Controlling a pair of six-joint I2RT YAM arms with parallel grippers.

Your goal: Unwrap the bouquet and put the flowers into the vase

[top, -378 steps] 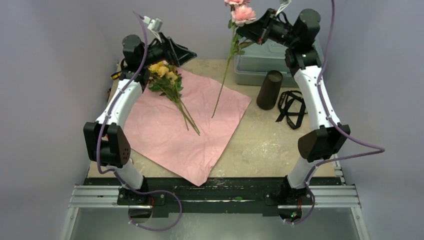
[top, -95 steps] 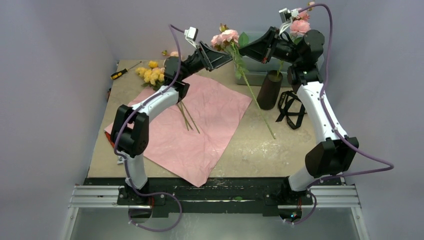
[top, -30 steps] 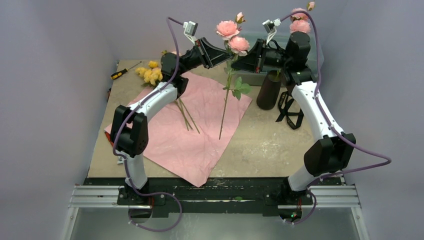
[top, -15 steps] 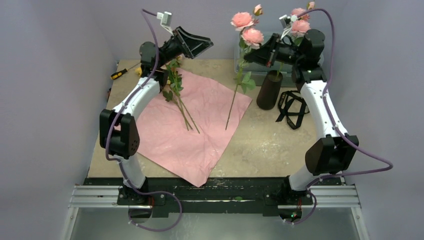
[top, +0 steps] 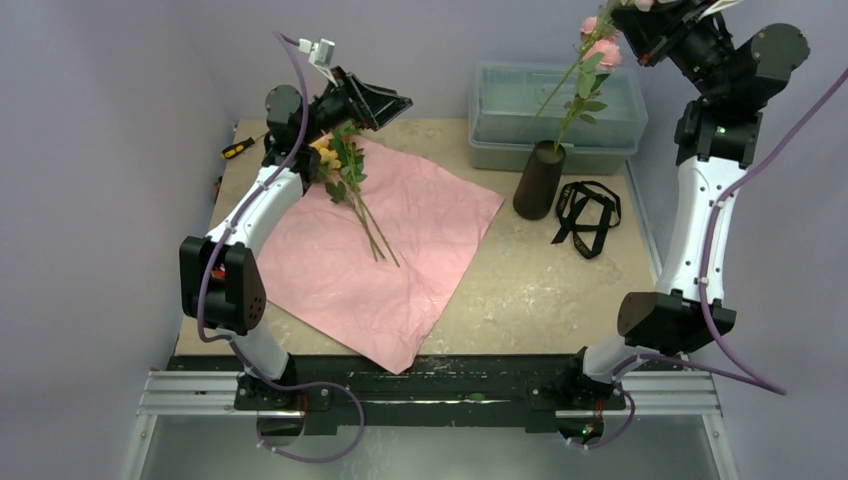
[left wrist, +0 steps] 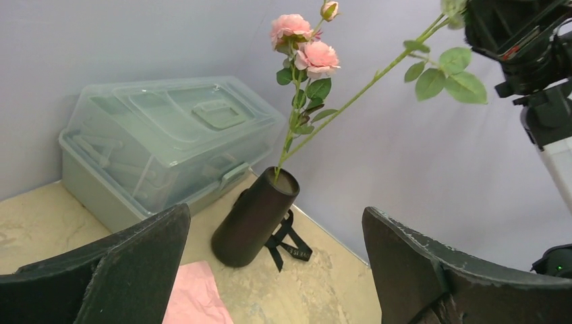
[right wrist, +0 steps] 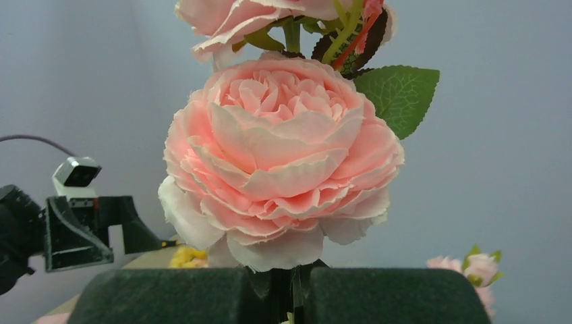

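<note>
The dark vase (top: 539, 180) (left wrist: 256, 214) stands right of the pink paper (top: 390, 250), which lies flat and unwrapped. One peach-pink flower (top: 604, 52) (left wrist: 305, 46) stands in it. High at the top right, my right gripper (top: 645, 18) (right wrist: 293, 293) is shut on the stem of a second peach-pink flower (right wrist: 283, 155). Its long stem (left wrist: 367, 84) slants down toward the vase mouth. Several yellow flowers (top: 335, 165) lie on the paper's far left corner. Above them my left gripper (top: 378, 100) (left wrist: 275, 214) is open and holds nothing.
A translucent lidded plastic box (top: 555, 110) (left wrist: 162, 135) sits behind the vase. The black ribbon (top: 585, 215) (left wrist: 290, 246) lies to the vase's right. A screwdriver (top: 238, 148) rests at the far left edge. Purple walls close in at back and sides.
My left gripper let go of the pink flower and drew back left over the yellow ones. My right gripper carried that flower up and right, bringing its stem end to the vase.
</note>
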